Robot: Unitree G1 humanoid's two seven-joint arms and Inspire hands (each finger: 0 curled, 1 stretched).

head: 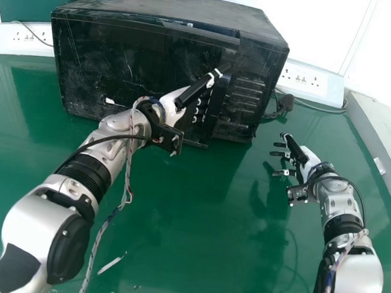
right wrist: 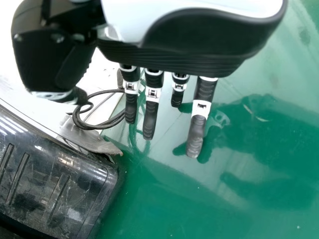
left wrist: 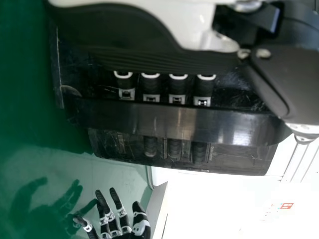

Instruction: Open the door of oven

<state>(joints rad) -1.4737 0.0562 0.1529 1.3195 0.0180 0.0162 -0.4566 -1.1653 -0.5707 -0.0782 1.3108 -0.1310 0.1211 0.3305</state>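
The black oven [head: 142, 53] stands at the back of the table. My left hand [head: 175, 102] is at its front, beside the upright door handle [head: 217, 111], with the thumb stretched out toward it. In the left wrist view, my left hand [left wrist: 149, 59] has its fingers fairly straight, and their ends pass behind the black handle [left wrist: 174, 121], which hides part of them. Whether the door stands ajar, I cannot tell. Right of the oven, above the table, my right hand [head: 307, 160] is open and holds nothing. In its wrist view, the right hand [right wrist: 192, 47] has extended fingers near the oven's corner [right wrist: 94, 189].
White power strips [head: 311, 78] lie behind the oven on both sides. A black cable and plug [head: 285, 103] sit close to its right side. A pale raised ledge [head: 382, 132] borders the green table [head: 196, 222] on the right.
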